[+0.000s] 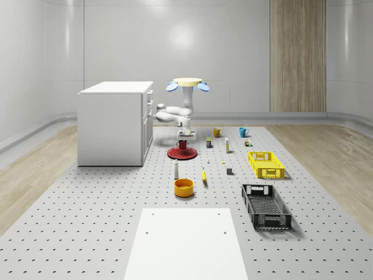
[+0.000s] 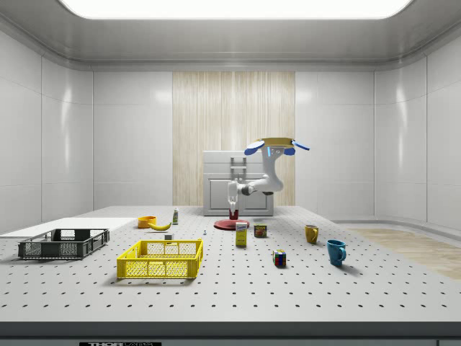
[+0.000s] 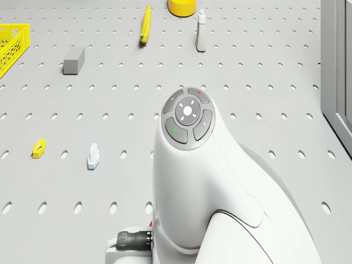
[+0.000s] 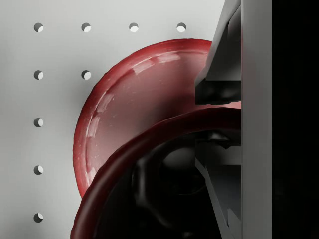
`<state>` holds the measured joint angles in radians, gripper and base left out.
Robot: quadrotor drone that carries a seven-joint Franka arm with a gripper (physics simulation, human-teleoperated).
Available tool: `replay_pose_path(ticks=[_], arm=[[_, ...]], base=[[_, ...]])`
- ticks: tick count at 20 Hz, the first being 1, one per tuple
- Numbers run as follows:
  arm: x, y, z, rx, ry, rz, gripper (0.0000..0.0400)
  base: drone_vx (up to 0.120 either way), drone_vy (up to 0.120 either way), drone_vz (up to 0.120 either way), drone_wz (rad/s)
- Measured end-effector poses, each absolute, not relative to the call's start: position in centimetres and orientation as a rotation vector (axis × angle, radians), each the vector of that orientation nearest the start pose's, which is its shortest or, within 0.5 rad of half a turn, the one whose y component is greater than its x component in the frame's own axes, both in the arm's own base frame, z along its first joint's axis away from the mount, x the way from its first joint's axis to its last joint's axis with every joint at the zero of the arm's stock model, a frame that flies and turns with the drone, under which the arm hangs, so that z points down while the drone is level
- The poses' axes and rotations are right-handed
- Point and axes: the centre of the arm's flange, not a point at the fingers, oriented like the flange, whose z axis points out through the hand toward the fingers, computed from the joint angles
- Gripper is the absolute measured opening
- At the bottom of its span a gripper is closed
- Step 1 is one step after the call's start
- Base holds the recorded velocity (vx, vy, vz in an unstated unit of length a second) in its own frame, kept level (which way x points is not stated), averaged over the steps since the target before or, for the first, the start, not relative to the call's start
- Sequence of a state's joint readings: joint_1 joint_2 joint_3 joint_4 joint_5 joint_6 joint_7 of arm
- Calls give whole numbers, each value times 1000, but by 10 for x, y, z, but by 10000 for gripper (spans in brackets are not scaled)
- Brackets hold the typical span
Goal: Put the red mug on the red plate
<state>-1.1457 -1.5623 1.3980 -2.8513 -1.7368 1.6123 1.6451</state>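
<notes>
The red mug [image 1: 183,143] hangs just over the middle of the red plate [image 1: 182,153], with my gripper [image 1: 183,138] shut on its rim from above. In the side view the mug [image 2: 233,213] is close over the plate [image 2: 232,225]; I cannot tell whether they touch. In the wrist view one finger [image 4: 219,84] sits outside the mug's dark red rim [image 4: 124,164] and the other inside it, with the plate [image 4: 129,94] underneath. The drone [image 1: 187,83] hovers above the plate, beside the white cabinet [image 1: 113,122].
Toward the front of the plate stand a white bottle [image 1: 175,169], a yellow bowl [image 1: 183,187] and a banana [image 1: 204,175]. A yellow crate [image 1: 266,164] and a black crate [image 1: 266,205] lie on the whole-scene view's right. A yellow mug [image 1: 217,132] and a blue mug [image 1: 243,132] stand behind.
</notes>
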Motion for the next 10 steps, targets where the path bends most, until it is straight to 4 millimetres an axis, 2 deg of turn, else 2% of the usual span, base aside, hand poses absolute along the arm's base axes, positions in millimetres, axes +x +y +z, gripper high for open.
replay_pose_path(ticks=[5, 7, 8, 10], arm=[[313, 20, 499, 1, -2, 786, 100], [313, 21, 502, 1, -2, 786, 218], [313, 21, 502, 1, -2, 786, 258], [313, 21, 498, 1, -2, 786, 314]], base=[[0, 0, 0, 0], [0, 0, 0, 0], [0, 0, 0, 0], [0, 0, 0, 0]])
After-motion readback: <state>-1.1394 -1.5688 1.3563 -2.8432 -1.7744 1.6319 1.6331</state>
